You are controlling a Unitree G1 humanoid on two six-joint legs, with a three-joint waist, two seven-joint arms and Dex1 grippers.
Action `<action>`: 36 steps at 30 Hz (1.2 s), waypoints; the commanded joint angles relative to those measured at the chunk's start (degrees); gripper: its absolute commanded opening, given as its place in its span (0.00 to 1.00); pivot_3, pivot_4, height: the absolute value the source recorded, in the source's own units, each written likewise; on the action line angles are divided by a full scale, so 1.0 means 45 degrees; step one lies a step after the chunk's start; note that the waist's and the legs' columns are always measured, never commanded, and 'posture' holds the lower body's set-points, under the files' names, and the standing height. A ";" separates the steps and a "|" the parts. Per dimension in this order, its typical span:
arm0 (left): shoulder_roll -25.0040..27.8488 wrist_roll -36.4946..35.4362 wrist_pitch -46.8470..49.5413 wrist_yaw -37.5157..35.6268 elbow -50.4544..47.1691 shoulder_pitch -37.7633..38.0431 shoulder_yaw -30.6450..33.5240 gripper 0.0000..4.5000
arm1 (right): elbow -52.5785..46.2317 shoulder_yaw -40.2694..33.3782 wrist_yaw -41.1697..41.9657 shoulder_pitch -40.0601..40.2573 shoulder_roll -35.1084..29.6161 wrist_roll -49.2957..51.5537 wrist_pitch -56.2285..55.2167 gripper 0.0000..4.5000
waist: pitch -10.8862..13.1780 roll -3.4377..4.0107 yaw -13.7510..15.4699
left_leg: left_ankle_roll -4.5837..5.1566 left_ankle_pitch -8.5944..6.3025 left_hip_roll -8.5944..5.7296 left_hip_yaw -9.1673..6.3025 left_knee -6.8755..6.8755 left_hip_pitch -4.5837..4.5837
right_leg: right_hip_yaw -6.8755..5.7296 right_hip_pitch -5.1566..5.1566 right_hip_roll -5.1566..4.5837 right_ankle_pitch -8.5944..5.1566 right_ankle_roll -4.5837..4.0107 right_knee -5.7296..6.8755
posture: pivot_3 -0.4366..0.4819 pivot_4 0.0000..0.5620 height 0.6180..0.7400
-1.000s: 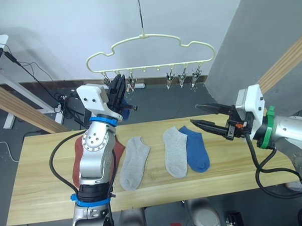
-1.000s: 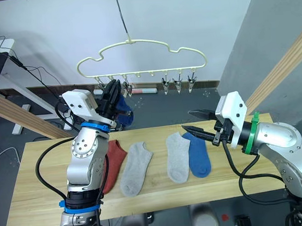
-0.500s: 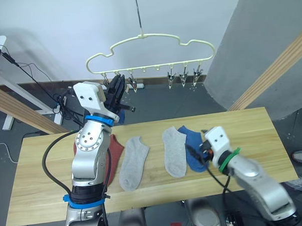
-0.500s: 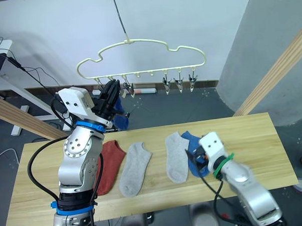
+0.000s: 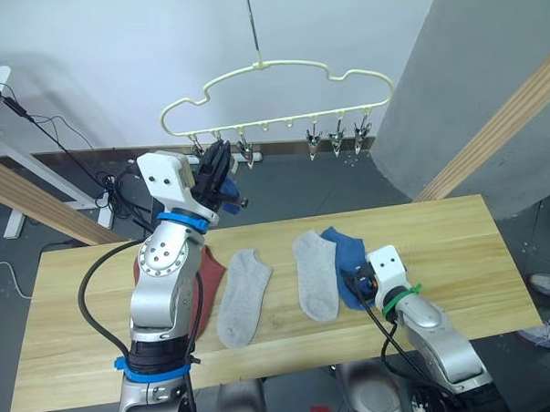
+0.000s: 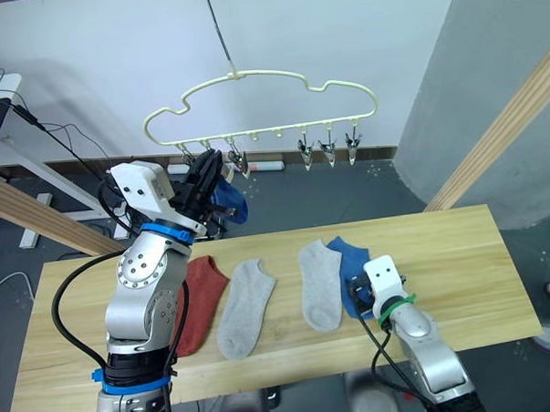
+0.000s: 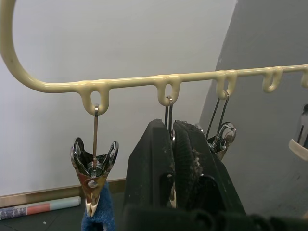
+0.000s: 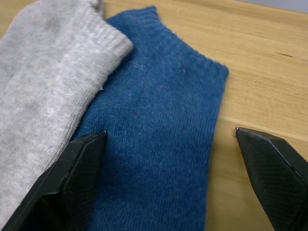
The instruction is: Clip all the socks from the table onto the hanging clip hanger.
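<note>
The cream clip hanger hangs from a hook above the table's far edge. One blue sock hangs from its leftmost clip. My left gripper is raised at the second clip, fingers shut on it, and that clip's wire runs down between them. On the table lie two rust-red socks, partly behind my left arm, two grey socks, and a blue sock. My right gripper is low over this blue sock, open, with one finger on each side of it.
Three bare clips hang at the hanger's right end. Slanted wooden poles stand at the left and right. Cables lie on the floor behind the table. The table's right part is bare wood.
My right arm has swung down from above the table's right side to the blue sock on the table, fingers still open. The left gripper has stayed by the hanger's left clips.
</note>
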 commanded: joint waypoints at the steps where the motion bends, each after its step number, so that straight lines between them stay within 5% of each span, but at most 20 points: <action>1: 0.0114 -0.0087 -0.0133 -0.0073 -0.0685 0.0083 0.0141 0.00 | 0.0457 -0.0159 0.0497 -0.0131 0.0058 0.0185 -0.0223 0.99 | 0.0000 0.0000 -0.0001 | 0.0000 0.0000 0.0000 0.0000 0.0000 0.0000 | 0.0000 0.0000 0.0000 0.0000 0.0000 0.0000 | 0.24 0.65 0.97; 7: 0.0287 -0.0187 -0.0106 -0.0174 -0.0727 0.0174 0.0262 0.00 | 0.1182 0.0044 0.0689 -0.0421 -0.0292 -0.0493 -0.0029 0.66 | -0.0001 0.0000 0.0006 | 0.0000 0.0000 0.0000 -0.0005 0.0000 0.0002 | -0.0005 0.0002 -0.0001 0.0013 -0.0022 0.0000 | 0.25 0.65 0.97; 15: 0.0844 -0.1428 0.0961 -0.0757 -0.1156 0.0058 0.0775 0.00 | 0.0531 -0.0229 0.0718 -0.0209 -0.0963 -0.1050 -0.0197 0.03 | -0.0001 0.0000 0.0026 | -0.0001 0.0000 -0.0003 -0.0003 0.0003 0.0003 | -0.0003 0.0005 -0.0003 0.0000 -0.0001 0.0000 | 0.24 0.65 0.97; 27: 0.2083 -0.5590 0.4868 -0.1259 -0.2285 -0.0843 0.2202 0.00 | -0.3087 -0.1675 0.3153 -0.0254 -0.4510 -0.0810 -0.1889 0.01 | 0.0024 -0.0001 -0.0004 | -0.0002 -0.0001 -0.0006 0.0002 0.0004 -0.0001 | 0.0001 0.0001 -0.0001 -0.0003 0.0006 0.0001 | 0.24 0.66 0.97; 36: 0.2235 -0.7514 0.6590 -0.0562 -0.2849 -0.0958 0.2595 0.00 | -0.4530 0.0382 0.4790 -0.1969 -0.2790 0.0928 -0.1122 0.01 | 0.0030 -0.0003 0.0009 | -0.0004 -0.0003 0.0006 -0.0011 -0.0007 -0.0003 | -0.0006 -0.0002 0.0007 0.0013 -0.0022 -0.0004 | 0.24 0.66 0.97</action>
